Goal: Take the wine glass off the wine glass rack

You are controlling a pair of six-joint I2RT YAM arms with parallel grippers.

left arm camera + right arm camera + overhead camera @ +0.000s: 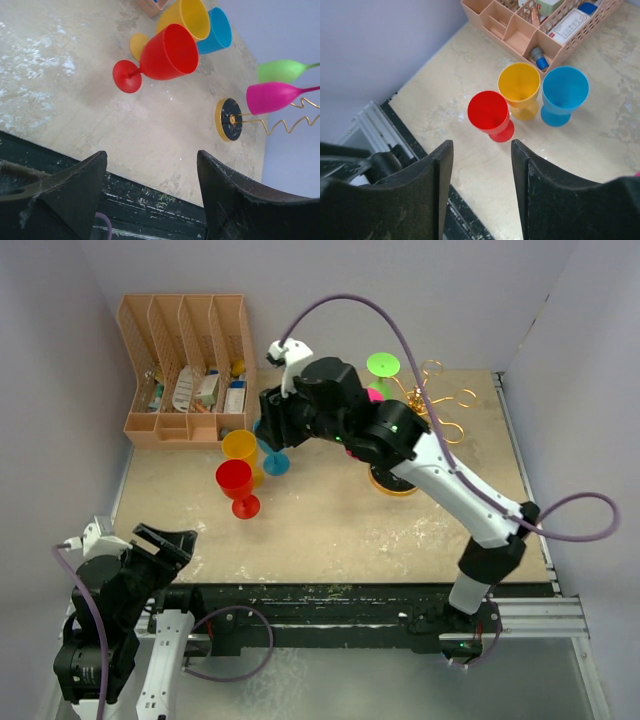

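Note:
The gold wire rack (pixel 440 408) stands at the back right on a round dark base (pixel 392 483). A green wine glass (pixel 383 365) and a pink wine glass (pixel 374 393) hang on it. The left wrist view shows them too: green (pixel 280 71), pink (pixel 270 97), base (pixel 230 119). Red (pixel 236 480), yellow (pixel 241 447) and blue (pixel 274 461) glasses stand upright on the table. My right gripper (pixel 268 420) is open and empty, high above those three glasses (pixel 490 112), away from the rack. My left gripper (pixel 165 540) is open and empty at the near left edge.
A peach divided organizer (pixel 185 370) with small items stands at the back left, also in the right wrist view (pixel 520 35). The right arm stretches across in front of the rack. The table's dark front rail (pixel 330 595) runs along the near edge.

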